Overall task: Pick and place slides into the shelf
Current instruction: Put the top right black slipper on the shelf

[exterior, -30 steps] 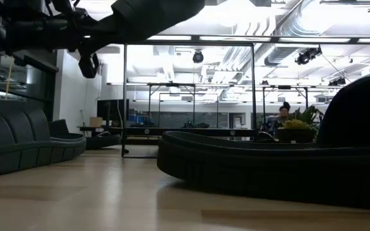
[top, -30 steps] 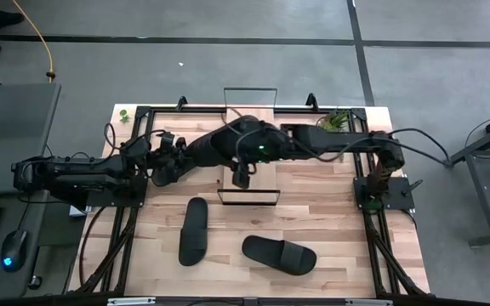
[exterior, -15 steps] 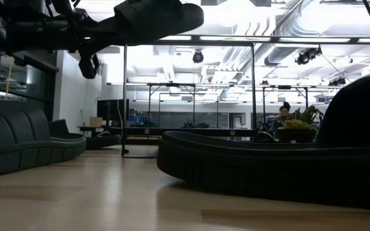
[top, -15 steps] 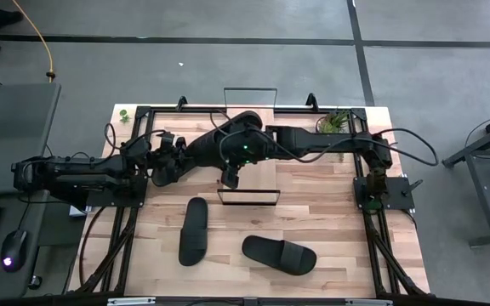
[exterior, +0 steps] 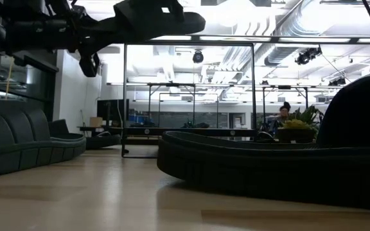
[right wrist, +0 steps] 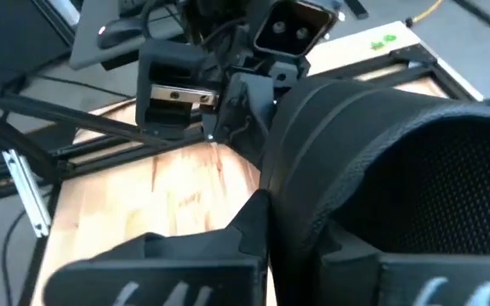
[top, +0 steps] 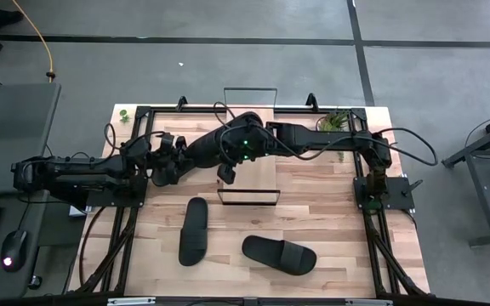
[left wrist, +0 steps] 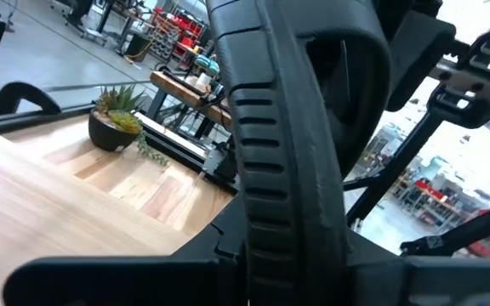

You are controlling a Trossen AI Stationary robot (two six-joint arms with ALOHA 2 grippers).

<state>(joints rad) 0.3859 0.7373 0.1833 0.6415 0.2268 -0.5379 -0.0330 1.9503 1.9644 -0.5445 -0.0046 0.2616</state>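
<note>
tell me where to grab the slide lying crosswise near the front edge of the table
Grip the slide across its wide strap, which humps up toward its right end; a judgement, since nothing else on it rises from the flat sole. Come straight down from above with the claw fingers spanning the strap's short width. It lies flat with bare tabletop around it, and the other loose slide lies apart on its left.

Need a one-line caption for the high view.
Both arms hold one matte black slide sandal aloft; two matching sandals lie on the wood-plank tabletop.

Matte ribbed black slides [top: 279, 253] lie on smooth pale wood tabletop [top: 330, 204].
</note>
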